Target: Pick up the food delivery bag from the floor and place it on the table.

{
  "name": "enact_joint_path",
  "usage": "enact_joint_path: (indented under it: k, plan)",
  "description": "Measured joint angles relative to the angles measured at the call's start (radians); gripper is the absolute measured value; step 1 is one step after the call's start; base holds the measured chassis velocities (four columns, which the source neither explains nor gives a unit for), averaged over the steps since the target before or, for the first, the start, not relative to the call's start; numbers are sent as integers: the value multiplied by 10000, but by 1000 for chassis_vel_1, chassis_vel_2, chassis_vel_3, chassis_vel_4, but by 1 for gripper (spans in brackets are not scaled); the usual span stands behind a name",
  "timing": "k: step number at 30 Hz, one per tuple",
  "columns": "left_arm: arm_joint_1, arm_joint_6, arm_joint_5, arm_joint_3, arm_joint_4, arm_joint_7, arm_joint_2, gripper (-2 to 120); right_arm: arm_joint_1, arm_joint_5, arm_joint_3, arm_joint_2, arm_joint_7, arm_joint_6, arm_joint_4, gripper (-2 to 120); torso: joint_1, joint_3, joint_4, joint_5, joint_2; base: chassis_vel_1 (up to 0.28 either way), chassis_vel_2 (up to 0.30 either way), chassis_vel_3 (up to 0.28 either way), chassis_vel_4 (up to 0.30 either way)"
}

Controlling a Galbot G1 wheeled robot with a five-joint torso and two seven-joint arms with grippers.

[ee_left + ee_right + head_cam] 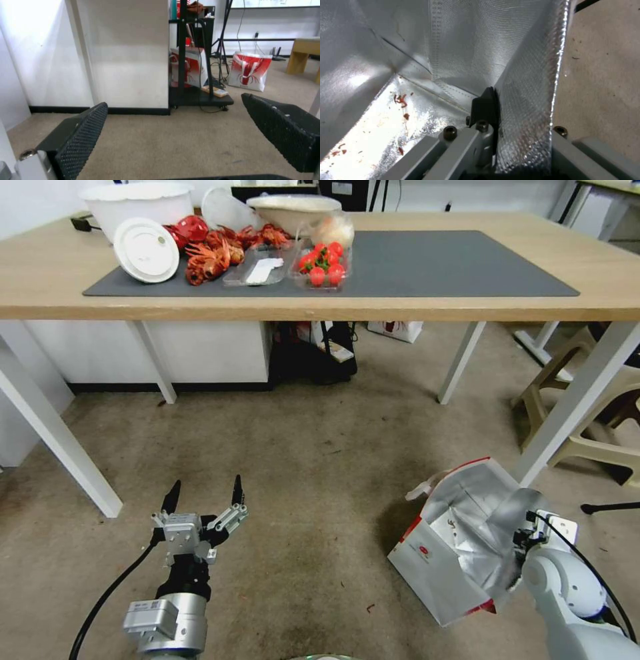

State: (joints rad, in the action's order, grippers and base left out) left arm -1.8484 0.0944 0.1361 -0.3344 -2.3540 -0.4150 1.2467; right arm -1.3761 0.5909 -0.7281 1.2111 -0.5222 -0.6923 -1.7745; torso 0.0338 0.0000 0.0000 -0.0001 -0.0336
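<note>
The food delivery bag [453,553] sits tilted on the floor [300,447] at the lower right, white with red trim, its foil-lined mouth open upward. My right gripper [521,543] is at the bag's near rim, shut on the foil side wall [526,75]. One black finger [484,105] presses the wall from inside; the outer finger is hidden behind it. My left gripper [205,493] hangs open over bare floor at the lower left, fingers [83,135] wide apart and holding nothing. The table [467,307] with its dark grey mat [453,263] stands ahead.
Crayfish [220,250], a box of tomatoes [323,263], white bowls and a lid [145,249] crowd the mat's left half. A white table leg [580,400] rises just behind the bag, with a beige stool [600,433] beyond. A smaller red-printed bag [250,72] stands farther off.
</note>
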Motion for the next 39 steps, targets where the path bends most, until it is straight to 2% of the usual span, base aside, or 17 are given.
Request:
enact_joint_path:
  k: [6,8,9,11,12,15,16,19,20,22,23,26,27,30,34,38,39]
  plan:
    - [61,20,29,11,50,-31,-24,100,-36,189,8,-75,132,349,-87,0,1,0,0,6,1,0,0,0,0]
    - [114,9,46,0,58,-44,-49,100,-310,145,-58,-259,829,1026,-443,0,0,0,1,5,0,0,0,0,0]
    - [114,9,46,0,58,-44,-49,100,-310,145,-58,-259,829,1026,-443,0,0,0,1,5,0,0,0,0,0]
    - [147,-2,62,-3,73,-47,-65,100,-620,-247,-108,-473,1691,1730,-757,0,0,0,0,2,0,0,0,0,0]
    - [147,-2,62,-3,73,-47,-65,100,-620,-247,-108,-473,1691,1730,-757,0,0,0,0,2,0,0,0,0,0]
    - [187,-24,70,-1,106,-51,-77,100,-1126,-664,-223,-958,3432,2699,-1491,0,0,0,0,0,0,0,0,0,0]
    - [187,-24,70,-1,106,-51,-77,100,-1126,-664,-223,-958,3432,2699,-1491,0,0,0,0,0,0,0,0,0,0]
    - [198,-42,73,0,126,-60,-81,100,-1445,-708,-362,-1448,4754,3427,-1864,0,0,0,0,2,0,0,0,0,0]
    - [198,-42,73,0,126,-60,-81,100,-1445,-708,-362,-1448,4754,3427,-1864,0,0,0,0,2,0,0,0,0,0]
    - [212,-72,90,-12,130,-67,-78,100,-1648,-635,-476,-1889,5829,4139,-1960,0,1,0,-1,2,0,0,0,0,0]
    - [212,-72,90,-12,130,-67,-78,100,-1648,-635,-476,-1889,5829,4139,-1960,0,1,0,-1,2,0,0,0,0,0]
    - [264,-231,200,-54,124,-92,-48,100,-1907,-405,-647,-2857,8271,5771,-1915,0,0,0,0,1,0,0,0,0,0]
    - [264,-231,200,-54,124,-92,-48,100,-1907,-405,-647,-2857,8271,5771,-1915,0,0,0,0,1,0,0,0,0,0]
    - [304,-494,358,-97,31,-148,27,100,-1860,-137,-732,-3922,10360,7009,-1750,0,0,0,0,2,0,0,0,0,0]
    - [305,-696,464,-110,-71,-160,72,100,-1768,130,-758,-4397,11240,7338,-1701,0,0,0,1,3,0,0,0,0,0]
    - [351,-970,572,-164,-177,-275,191,100,-1525,1025,-830,-5345,13179,7750,-1630,0,0,0,0,3,0,0,0,0,0]
    - [351,-970,572,-164,-177,-275,191,100,-1525,1025,-830,-5345,13179,7750,-1630,0,0,0,0,3,0,0,0,0,0]
